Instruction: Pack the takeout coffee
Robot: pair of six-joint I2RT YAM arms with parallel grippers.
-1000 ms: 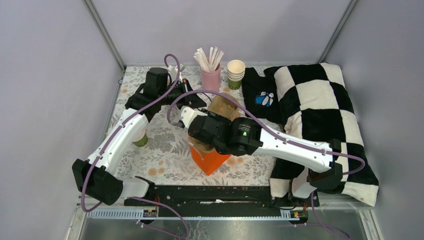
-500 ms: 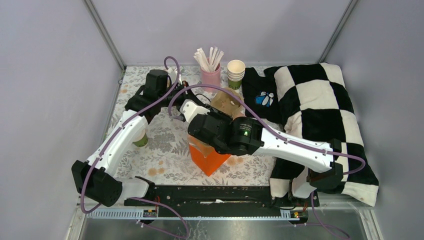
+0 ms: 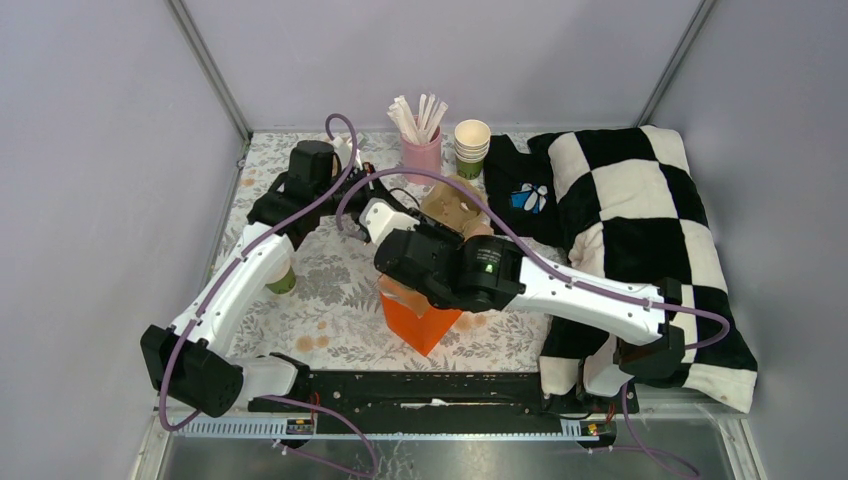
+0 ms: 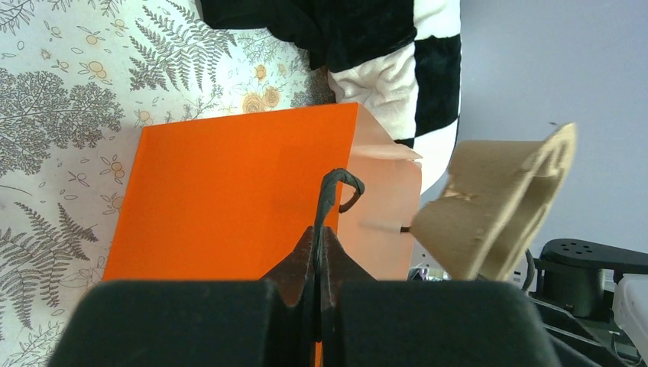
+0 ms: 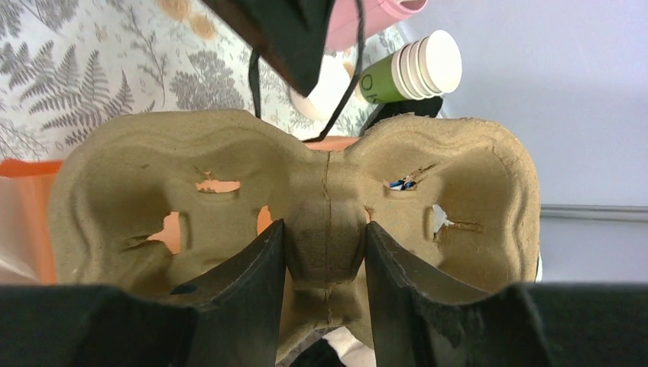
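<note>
The green paper cup (image 3: 283,281) stands on the floral cloth, partly hidden under my left forearm. My left gripper (image 3: 383,194) (image 4: 322,232) is shut on the black cord handle (image 4: 336,187) of the orange bag (image 3: 421,314) (image 4: 229,199). My right gripper (image 3: 422,224) (image 5: 325,233) is shut on the middle ridge of a brown pulp cup carrier (image 3: 451,206) (image 5: 298,191), held above the bag's mouth. The carrier also shows in the left wrist view (image 4: 497,202). A pale round piece (image 5: 330,80) lies behind the cord; I cannot tell if it is the lid.
A pink cup of white sticks (image 3: 422,142) and a stack of green cups (image 3: 471,147) (image 5: 413,73) stand at the back. A black-and-white checked cloth (image 3: 640,210) covers the right side. Grey walls close in on the left, back and right.
My right gripper with the carrier has shifted slightly toward the back, over the bag. My left gripper keeps its hold on the handle and has barely moved.
</note>
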